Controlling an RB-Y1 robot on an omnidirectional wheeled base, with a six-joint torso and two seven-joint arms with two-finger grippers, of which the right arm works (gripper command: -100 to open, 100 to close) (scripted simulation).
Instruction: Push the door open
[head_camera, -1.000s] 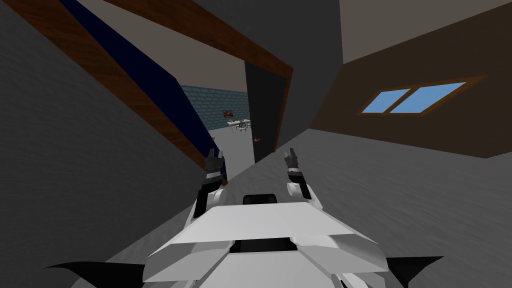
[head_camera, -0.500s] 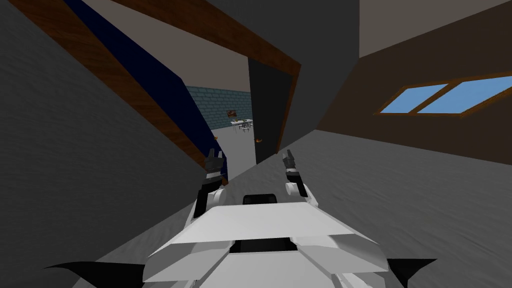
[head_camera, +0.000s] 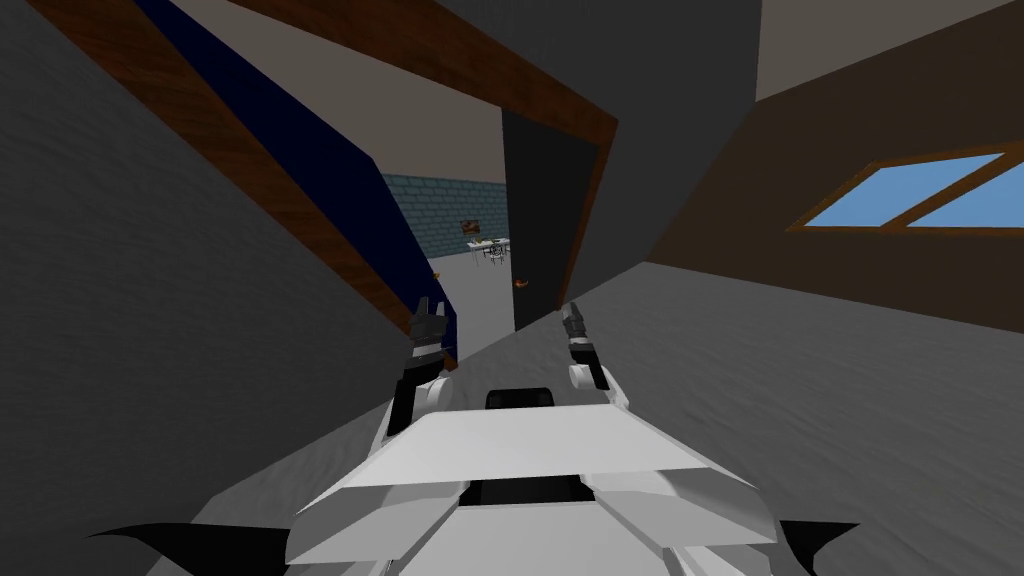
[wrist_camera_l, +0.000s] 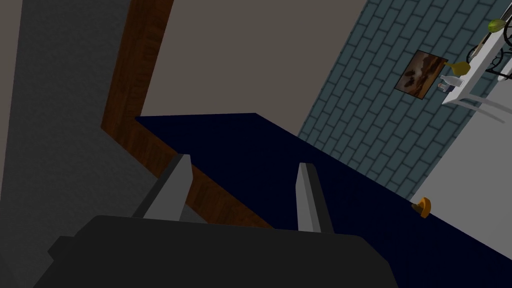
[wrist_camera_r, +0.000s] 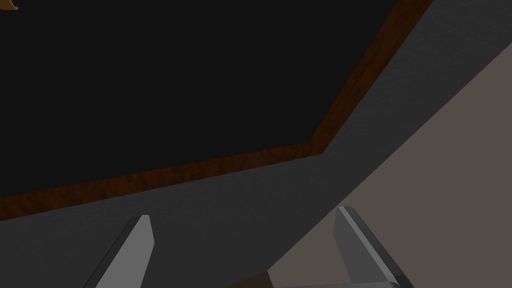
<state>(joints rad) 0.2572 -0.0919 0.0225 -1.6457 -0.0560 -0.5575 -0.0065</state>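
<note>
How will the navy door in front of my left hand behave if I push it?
The navy door looks like one flat rigid slab, so it should swing, not flex. It stands ajar from the brown frame, so probably unlatched. The open left hand is near the frame side, far from the orange knob; pushing there will likely feel heavy.

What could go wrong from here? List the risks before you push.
1. The left gripper has open fingers close by the brown frame and the blue door; moving forward, a finger might snag the frame.
2. The right gripper looks aimed at the grey wall beside the black door, so a push may land off the door.
3. The opening between the doors looks narrow; an arm may clip a door edge.
</note>
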